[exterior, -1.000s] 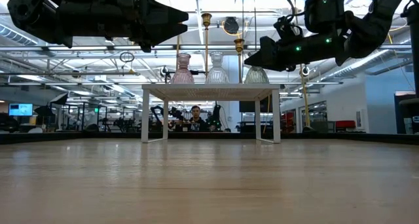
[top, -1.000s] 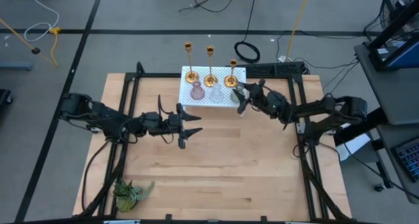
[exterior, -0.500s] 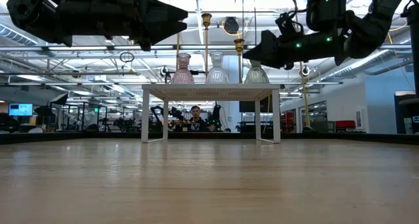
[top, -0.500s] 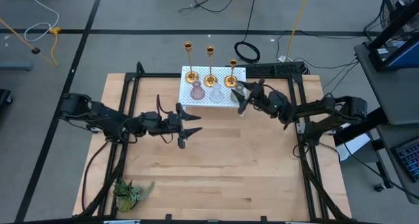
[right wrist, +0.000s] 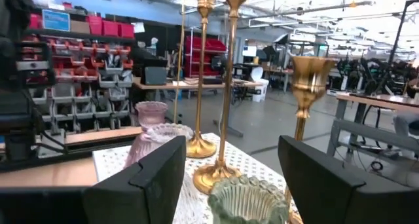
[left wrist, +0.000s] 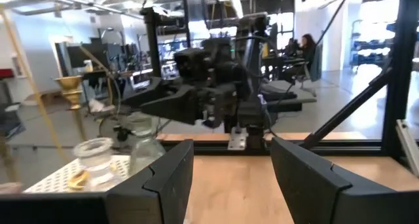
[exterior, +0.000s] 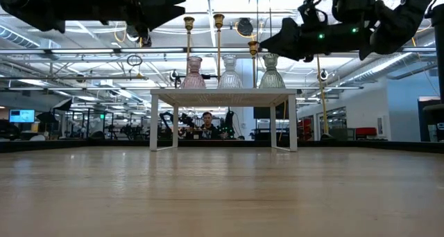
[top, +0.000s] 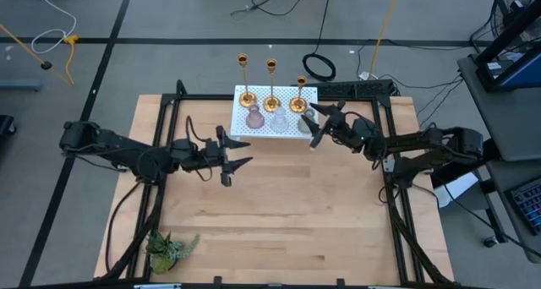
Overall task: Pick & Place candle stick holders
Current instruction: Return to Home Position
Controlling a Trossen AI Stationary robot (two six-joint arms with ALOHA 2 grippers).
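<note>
Right gripper: arm extended level above the desk, jaws spread, empty; green glass holder just ahead on the white rack, clear holder and pink holder beyond, gold candlesticks behind. Left gripper: raised, spread wide, empty, short of rack.

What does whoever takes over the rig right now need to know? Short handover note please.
Left claw: open, empty, over the table off the white rack's front left corner.
Right claw: open, empty, close beside the green glass holder at the rack's right end.
Things: three gold candlesticks in the rack's back row; pink holder, clear holder and the green one in front, one per candlestick.
Done: all six stand on the rack.
Left: probably only homing both arms; mind the right claw near the green holder.
</note>
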